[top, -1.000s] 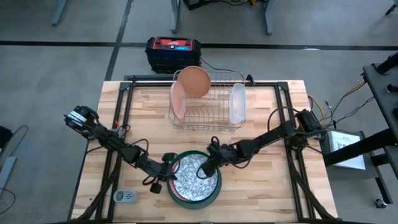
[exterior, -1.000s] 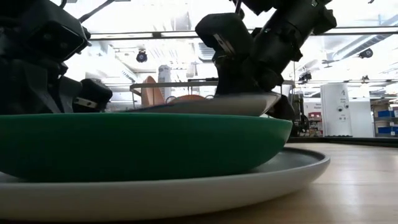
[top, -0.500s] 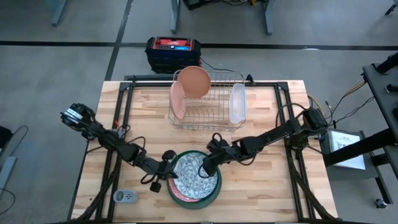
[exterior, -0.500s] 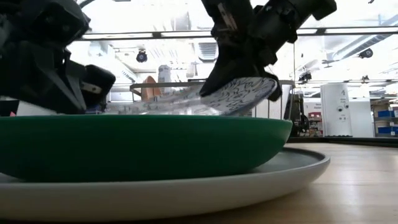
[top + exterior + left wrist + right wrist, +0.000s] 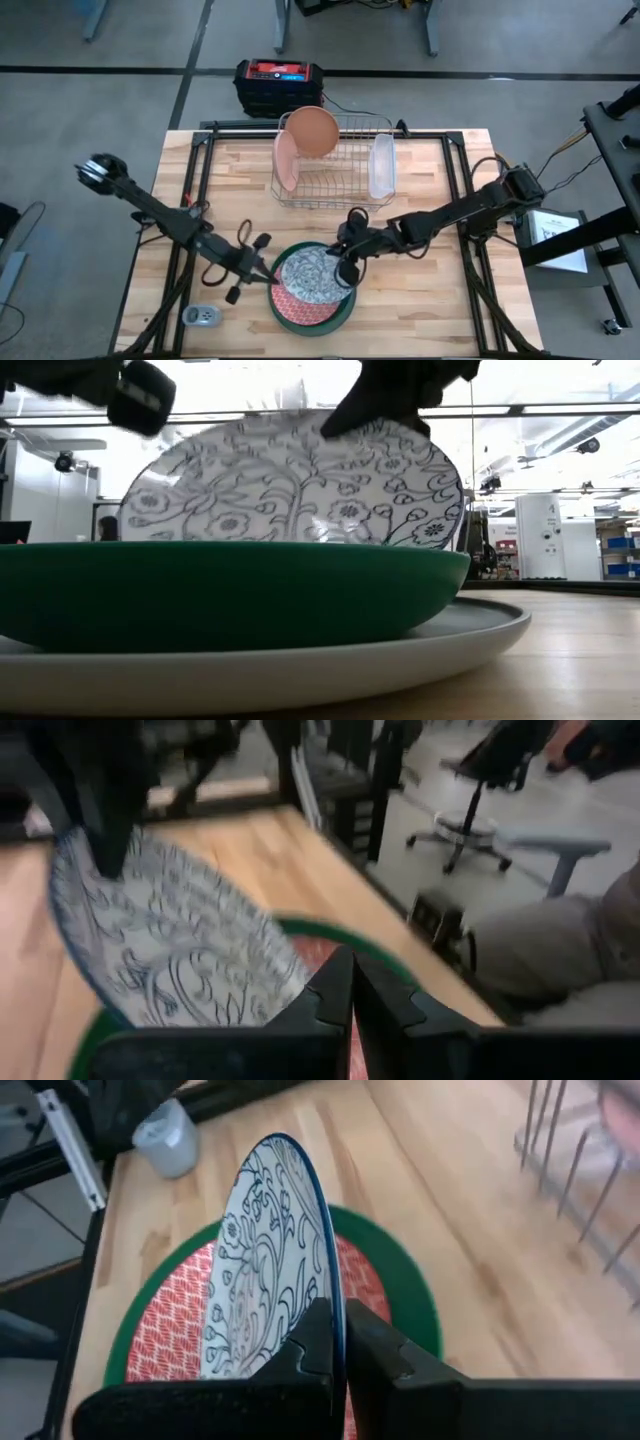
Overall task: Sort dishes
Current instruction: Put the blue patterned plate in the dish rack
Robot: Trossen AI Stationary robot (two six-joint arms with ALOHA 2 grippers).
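Step in hand: lifting one plate off the stack. The right gripper [image 5: 349, 272] is clamped on the rim of the blue-and-white patterned plate [image 5: 312, 272], tilted above the red-and-white plate [image 5: 298, 308] in the near-centre green plate [image 5: 345, 305]. The left gripper [image 5: 266, 281], fingers together, sits at the stack's left edge. Next, probably: carry the plate to the far wire rack [image 5: 345, 160].

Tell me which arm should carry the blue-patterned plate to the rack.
Right. Its gripper already pinches the tilted plate by the rim over the stack; the left gripper sits beside it, holding nothing, and the rack lies close ahead.
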